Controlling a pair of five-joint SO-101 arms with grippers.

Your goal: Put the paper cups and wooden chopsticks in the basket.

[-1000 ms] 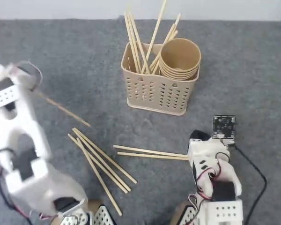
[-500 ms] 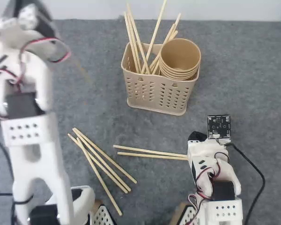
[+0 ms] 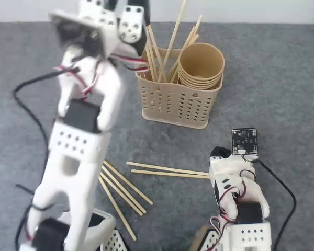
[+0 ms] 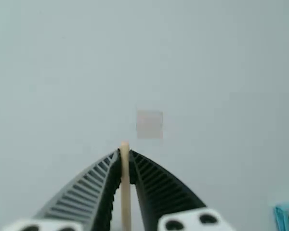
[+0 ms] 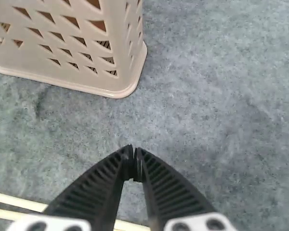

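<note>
The beige slotted basket (image 3: 172, 102) stands on the grey carpet, holding a stack of brown paper cups (image 3: 200, 65) and several upright wooden chopsticks (image 3: 170, 36). My left arm is raised high beside the basket's far left corner. Its gripper (image 4: 124, 151) is shut on a single chopstick (image 4: 125, 192) and faces a pale wall. Two chopsticks (image 3: 167, 170) lie side by side in front of the basket, and several more (image 3: 123, 191) lie in a slanted bunch to their left. My right gripper (image 3: 218, 152) (image 5: 134, 150) rests shut and empty at the right end of the pair, facing the basket (image 5: 86, 43).
The carpet to the right of the basket is bare. The left arm's white body (image 3: 78, 141) stretches from the front edge up past the loose bunch. A small camera board (image 3: 244, 140) sits on the right arm's wrist.
The left arm has swung up from the table's left side to the basket's far left corner. The chopstick that was already in the left gripper has been carried up with it. The right arm barely moved.
</note>
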